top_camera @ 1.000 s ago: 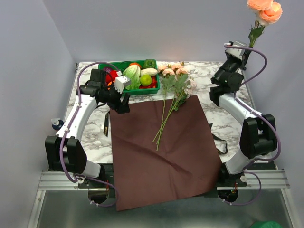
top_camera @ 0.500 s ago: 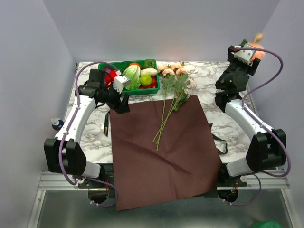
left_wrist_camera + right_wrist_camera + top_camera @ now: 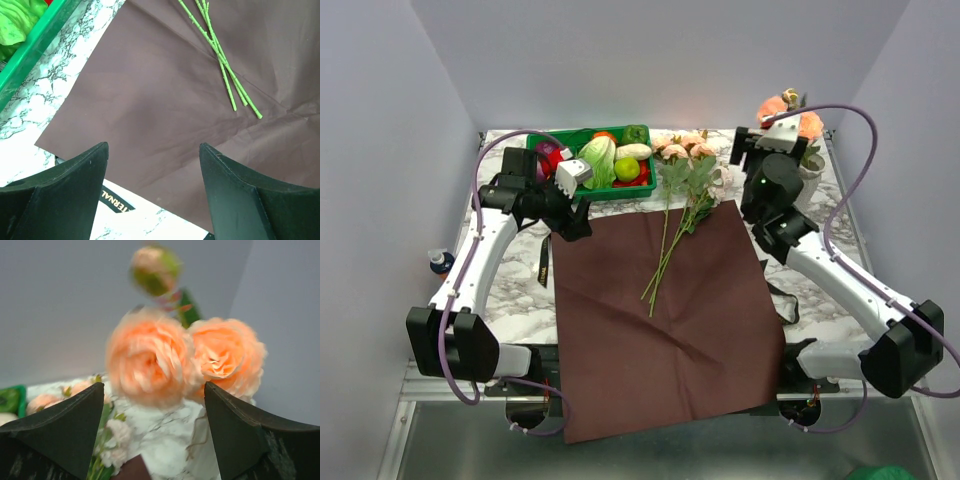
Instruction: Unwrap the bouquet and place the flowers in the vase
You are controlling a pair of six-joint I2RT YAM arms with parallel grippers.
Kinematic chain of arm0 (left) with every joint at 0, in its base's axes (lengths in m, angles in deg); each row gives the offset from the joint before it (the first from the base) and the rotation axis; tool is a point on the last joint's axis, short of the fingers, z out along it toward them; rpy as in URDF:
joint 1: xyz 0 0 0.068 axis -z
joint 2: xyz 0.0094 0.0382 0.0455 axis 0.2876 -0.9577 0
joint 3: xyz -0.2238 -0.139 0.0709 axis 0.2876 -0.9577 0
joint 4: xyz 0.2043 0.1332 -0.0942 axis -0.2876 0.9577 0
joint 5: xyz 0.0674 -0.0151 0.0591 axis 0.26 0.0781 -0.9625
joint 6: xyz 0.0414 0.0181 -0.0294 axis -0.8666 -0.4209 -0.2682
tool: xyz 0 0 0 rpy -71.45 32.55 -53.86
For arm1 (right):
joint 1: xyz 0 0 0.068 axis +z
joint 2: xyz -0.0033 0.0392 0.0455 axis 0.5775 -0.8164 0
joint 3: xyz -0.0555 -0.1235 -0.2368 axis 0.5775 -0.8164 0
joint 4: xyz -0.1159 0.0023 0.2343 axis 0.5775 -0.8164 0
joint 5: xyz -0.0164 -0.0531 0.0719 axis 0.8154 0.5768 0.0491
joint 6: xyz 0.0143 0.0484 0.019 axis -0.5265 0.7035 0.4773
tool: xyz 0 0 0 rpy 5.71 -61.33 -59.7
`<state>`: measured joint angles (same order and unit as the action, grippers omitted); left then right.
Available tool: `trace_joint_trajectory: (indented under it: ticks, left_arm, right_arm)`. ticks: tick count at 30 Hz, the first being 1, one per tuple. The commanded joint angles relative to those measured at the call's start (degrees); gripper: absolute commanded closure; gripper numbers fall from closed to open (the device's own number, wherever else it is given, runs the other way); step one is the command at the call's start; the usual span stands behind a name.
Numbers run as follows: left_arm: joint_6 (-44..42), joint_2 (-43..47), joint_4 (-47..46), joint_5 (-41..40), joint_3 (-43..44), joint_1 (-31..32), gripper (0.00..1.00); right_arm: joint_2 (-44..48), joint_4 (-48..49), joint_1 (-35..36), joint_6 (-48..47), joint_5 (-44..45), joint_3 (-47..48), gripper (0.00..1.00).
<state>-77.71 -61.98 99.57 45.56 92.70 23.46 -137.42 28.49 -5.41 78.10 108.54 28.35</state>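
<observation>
Two peach blooms and a bud [image 3: 792, 110] stand upright in the off-white vase [image 3: 813, 176] at the back right. They fill the right wrist view [image 3: 150, 360], just beyond my open right gripper [image 3: 154, 390], which holds nothing. More flowers [image 3: 682, 185] lie with their blooms on the marble and their thin green stems [image 3: 220, 60] on the flattened dark red paper [image 3: 660, 310]. My left gripper [image 3: 575, 220] hovers open and empty over that paper's back left corner [image 3: 152, 146]. A black ribbon with gold lettering [image 3: 114, 202] lies beside that corner.
A green tray [image 3: 620, 192] of vegetables sits at the back, close behind the left gripper. A second black ribbon [image 3: 782, 300] lies off the paper's right edge. Grey walls close in the table on three sides. A small bottle [image 3: 440, 262] stands off the left edge.
The right arm brought the raised flowers down into the vase, opened its jaws and swung left and lower. The left arm has barely moved.
</observation>
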Motion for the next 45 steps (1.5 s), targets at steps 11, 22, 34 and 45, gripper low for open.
trace_joint_trajectory:
  ticks: [11,22,34,45]
  left_arm:
    - [0.8,2.9,0.6,1.3,-1.1,-0.3,0.18]
    - [1.1,3.1,-0.2,0.8,-1.5,-0.3,0.18]
    - [0.5,1.9,-1.0,0.4,-1.8,-0.3,0.18]
    - [0.1,0.0,-0.7,0.4,-0.5,-0.4,0.18]
  right_arm:
    - [-10.9,-34.5,14.9,30.8,-4.9,1.5,0.14]
    - [-39.1,-43.6,11.6,35.1,-20.5,22.5,0.16]
    - [-56.2,-52.2,6.2,34.2,-27.0,41.4,0.28]
    - [-61.9,-55.1,5.1,34.4,-30.0,47.7,0.56]
